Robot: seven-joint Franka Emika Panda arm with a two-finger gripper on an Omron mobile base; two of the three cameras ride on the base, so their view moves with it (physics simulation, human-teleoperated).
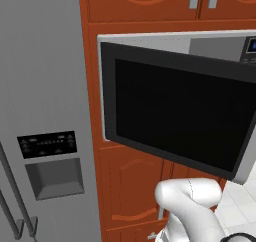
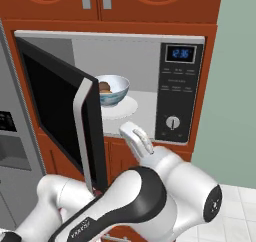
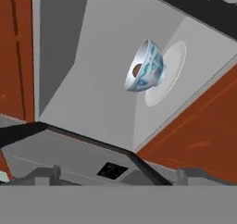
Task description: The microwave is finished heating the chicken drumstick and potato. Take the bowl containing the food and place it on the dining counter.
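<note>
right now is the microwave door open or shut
Open: the microwave door swings out leftward, exposing the bowl on the round plate inside.

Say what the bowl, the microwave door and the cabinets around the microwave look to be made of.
Bowl: probably glazed ceramic, white inside with a blue pattern outside. Microwave door: dark glass in a dark grey frame, with a silver, metal-looking handle. Cabinets: reddish-brown wood, going by the carved panels; being rendered, this is a guess.

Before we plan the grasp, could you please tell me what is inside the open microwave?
Inside the microwave, a blue-patterned bowl sits on the round white turntable, holding dark brown food. The bowl's wall hides the rest of its contents.
</note>
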